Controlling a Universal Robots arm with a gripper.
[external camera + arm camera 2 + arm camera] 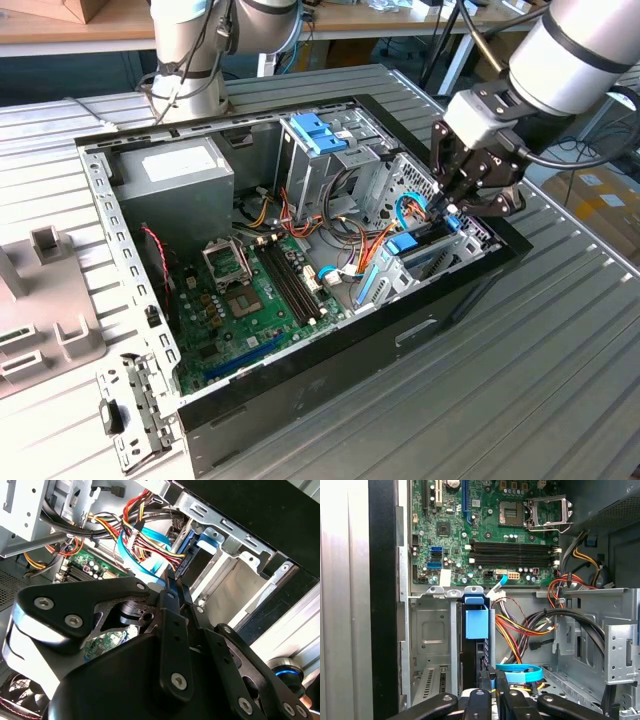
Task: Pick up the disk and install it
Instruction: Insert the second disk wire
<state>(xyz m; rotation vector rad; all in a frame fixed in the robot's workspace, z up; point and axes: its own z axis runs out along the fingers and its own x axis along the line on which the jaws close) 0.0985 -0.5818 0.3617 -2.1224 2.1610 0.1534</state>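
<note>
I can read no text, number or sign anywhere around me. The white sticker (172,164) on the grey power-supply box (180,180), at about ten o'clock in the exterior view, carries print too fine to make out. The motherboard (485,525) in the first wrist view bears tiny markings, none legible.

open computer case (300,400) on counter (560,380) | green motherboard (250,300) inside | grey power-supply box (175,175) | metal bracket (135,410) beside case
</note>
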